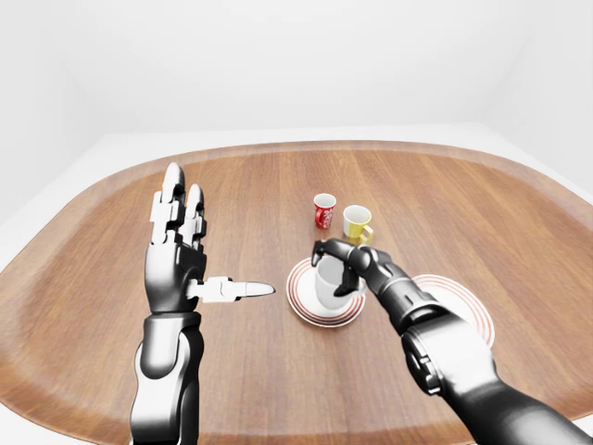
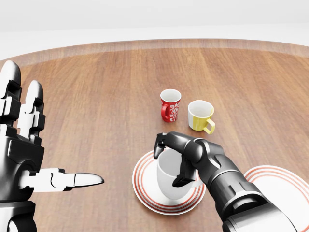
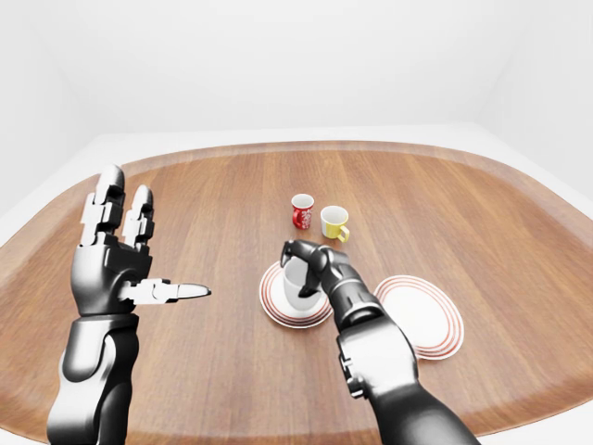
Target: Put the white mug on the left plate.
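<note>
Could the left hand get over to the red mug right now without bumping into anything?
Probably yes. The left hand is open and raised over bare table, and the wood between it and the red mug is free. The right hand, white mug and left plate sit lower in the head view.

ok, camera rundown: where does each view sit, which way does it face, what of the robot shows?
Head view: on the head, tilted down at the table; right hand with fingers round the white mug on the left plate, left hand open at left edge.
Left-eye view: on the head, wider, takes in the whole table and white room; both arms in view.
Right-eye view: paired with it, nearly the same picture, scene shifted left.
Shared: all show the red mug, yellow mug and right plate.
</note>
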